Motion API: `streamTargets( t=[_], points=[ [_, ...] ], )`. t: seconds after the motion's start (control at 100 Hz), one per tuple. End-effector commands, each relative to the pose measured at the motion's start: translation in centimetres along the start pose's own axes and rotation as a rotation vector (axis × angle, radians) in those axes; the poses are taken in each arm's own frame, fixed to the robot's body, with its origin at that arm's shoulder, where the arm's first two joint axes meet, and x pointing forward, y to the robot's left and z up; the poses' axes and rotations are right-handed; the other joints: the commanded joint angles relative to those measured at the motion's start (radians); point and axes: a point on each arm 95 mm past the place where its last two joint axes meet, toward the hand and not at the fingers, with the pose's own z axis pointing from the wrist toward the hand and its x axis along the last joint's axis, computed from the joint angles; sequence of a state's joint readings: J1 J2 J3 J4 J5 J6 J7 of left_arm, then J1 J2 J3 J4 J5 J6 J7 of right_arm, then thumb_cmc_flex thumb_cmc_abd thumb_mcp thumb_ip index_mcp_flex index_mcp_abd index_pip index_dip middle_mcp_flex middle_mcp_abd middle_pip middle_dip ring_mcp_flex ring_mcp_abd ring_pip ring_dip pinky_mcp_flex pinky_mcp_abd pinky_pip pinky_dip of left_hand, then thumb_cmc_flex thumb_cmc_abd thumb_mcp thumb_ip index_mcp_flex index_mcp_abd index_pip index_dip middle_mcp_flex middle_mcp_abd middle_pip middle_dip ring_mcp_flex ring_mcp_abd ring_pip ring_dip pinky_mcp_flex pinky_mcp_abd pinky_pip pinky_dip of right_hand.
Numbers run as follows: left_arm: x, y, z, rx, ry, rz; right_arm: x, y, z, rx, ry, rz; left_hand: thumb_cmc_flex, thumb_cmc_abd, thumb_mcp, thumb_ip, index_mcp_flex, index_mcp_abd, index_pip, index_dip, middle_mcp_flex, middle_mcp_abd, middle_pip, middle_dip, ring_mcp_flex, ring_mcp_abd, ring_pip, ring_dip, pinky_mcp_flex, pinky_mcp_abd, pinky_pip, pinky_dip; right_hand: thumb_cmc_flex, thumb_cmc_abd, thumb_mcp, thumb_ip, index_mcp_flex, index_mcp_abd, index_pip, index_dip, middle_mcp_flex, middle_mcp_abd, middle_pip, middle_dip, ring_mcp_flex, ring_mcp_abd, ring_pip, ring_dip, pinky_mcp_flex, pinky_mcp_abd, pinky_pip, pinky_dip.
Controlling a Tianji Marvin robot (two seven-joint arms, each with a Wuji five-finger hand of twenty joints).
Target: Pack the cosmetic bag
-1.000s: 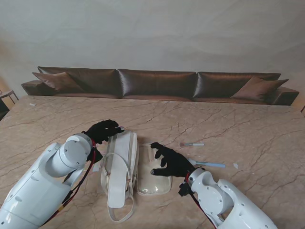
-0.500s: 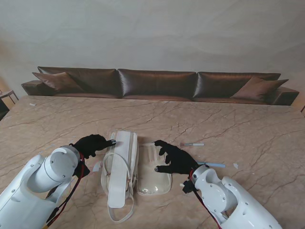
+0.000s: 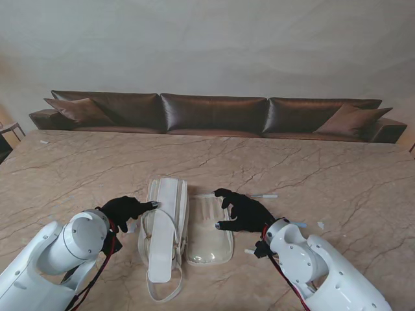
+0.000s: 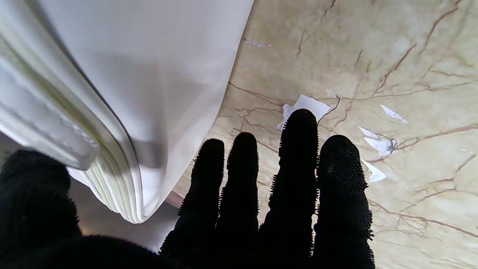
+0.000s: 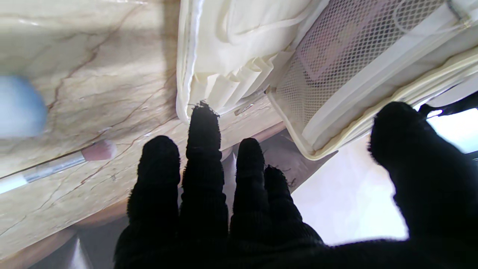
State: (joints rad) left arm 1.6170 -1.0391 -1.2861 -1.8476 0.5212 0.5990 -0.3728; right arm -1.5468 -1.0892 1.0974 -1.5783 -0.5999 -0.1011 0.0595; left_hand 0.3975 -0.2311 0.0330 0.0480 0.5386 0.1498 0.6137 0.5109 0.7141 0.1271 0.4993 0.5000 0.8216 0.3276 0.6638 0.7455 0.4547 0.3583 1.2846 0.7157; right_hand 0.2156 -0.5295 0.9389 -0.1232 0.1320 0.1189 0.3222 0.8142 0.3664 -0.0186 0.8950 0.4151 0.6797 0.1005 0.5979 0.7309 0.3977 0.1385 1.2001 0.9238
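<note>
The cream cosmetics bag (image 3: 166, 223) lies open and flat, its strap on the left half and a clear flap (image 3: 211, 233) on the right half. My left hand (image 3: 126, 208) is open at the bag's left side, one fingertip touching its edge. The left wrist view shows the bag's white side (image 4: 142, 74) and its zipper rim between my thumb and straight fingers (image 4: 298, 168). My right hand (image 3: 243, 210) is open, fingers spread over the flap's right edge. The mesh pocket (image 5: 354, 48) shows in the right wrist view. A makeup brush (image 3: 262, 195) (image 5: 59, 164) lies just beyond that hand.
A pale blue item (image 3: 299, 225) lies beside my right forearm, blurred in the right wrist view (image 5: 18, 106). A white scrap (image 3: 320, 225) sits farther right. Torn paper bits (image 4: 310, 106) lie by my left fingers. A brown sofa (image 3: 214, 113) runs behind the marble table (image 3: 324, 168).
My left hand has pulled back toward me and dropped to the bag's left edge. My right hand has slid right, to the flap's right side. The bag has not moved.
</note>
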Motion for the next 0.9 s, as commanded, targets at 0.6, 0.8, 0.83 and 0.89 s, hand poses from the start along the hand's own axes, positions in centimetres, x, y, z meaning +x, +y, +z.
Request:
streamTargets(
  t=[0.6,0.8,0.83,0.89],
  points=[
    [1.1,2.8,0.7,0.052,0.038,-0.07,-1.8,1.5,0.2,-0.004,-0.095,-0.005,0.332,-0.099,0.591,0.418,0.144,-0.285,0.488,0.255,0.332,-0.262,0.335,0.381,0.239,-0.088,0.35,0.141,0.214,-0.016,0.338,-0.009,-0.01,0.011,0.032,0.025,0.065,-0.065,0.069,-0.076,0.081,-0.023,-0.036,0.003,0.033,-0.004,0.001,-0.001,0.018,0.01,-0.003,0.011],
    [0.9,2.9,1.2,0.077,0.032,-0.097,-2.1,2.0,0.3,0.003,-0.107,-0.019,0.358,-0.025,0.574,0.413,0.133,-0.271,0.533,0.327,0.331,-0.296,0.427,0.291,0.303,-0.104,0.397,0.139,0.302,-0.032,0.396,-0.056,-0.011,0.008,0.039,0.022,0.089,-0.078,0.088,-0.1,0.099,-0.026,-0.047,0.003,0.043,-0.007,0.002,-0.002,0.02,0.011,-0.004,0.009],
    [0.9,2.8,1.3,0.09,0.033,-0.105,-2.2,2.1,0.4,0.003,-0.11,-0.021,0.369,-0.021,0.566,0.409,0.14,-0.27,0.541,0.328,0.341,-0.297,0.437,0.288,0.317,-0.107,0.408,0.139,0.319,-0.029,0.407,-0.065,-0.01,0.005,0.042,0.021,0.111,-0.085,0.102,-0.112,0.114,-0.026,-0.055,0.001,0.048,-0.007,-0.001,-0.005,0.023,0.011,-0.011,0.002],
    [0.9,2.7,1.3,0.109,0.032,-0.112,-2.3,2.3,0.4,0.0,-0.118,-0.024,0.372,0.001,0.555,0.411,0.142,-0.274,0.553,0.336,0.349,-0.308,0.456,0.291,0.335,-0.122,0.431,0.143,0.34,-0.039,0.426,-0.077,-0.01,0.002,0.048,0.019,0.136,-0.102,0.13,-0.131,0.133,-0.026,-0.068,-0.002,0.058,-0.007,-0.013,-0.014,0.03,0.013,-0.022,-0.01]
  ],
)
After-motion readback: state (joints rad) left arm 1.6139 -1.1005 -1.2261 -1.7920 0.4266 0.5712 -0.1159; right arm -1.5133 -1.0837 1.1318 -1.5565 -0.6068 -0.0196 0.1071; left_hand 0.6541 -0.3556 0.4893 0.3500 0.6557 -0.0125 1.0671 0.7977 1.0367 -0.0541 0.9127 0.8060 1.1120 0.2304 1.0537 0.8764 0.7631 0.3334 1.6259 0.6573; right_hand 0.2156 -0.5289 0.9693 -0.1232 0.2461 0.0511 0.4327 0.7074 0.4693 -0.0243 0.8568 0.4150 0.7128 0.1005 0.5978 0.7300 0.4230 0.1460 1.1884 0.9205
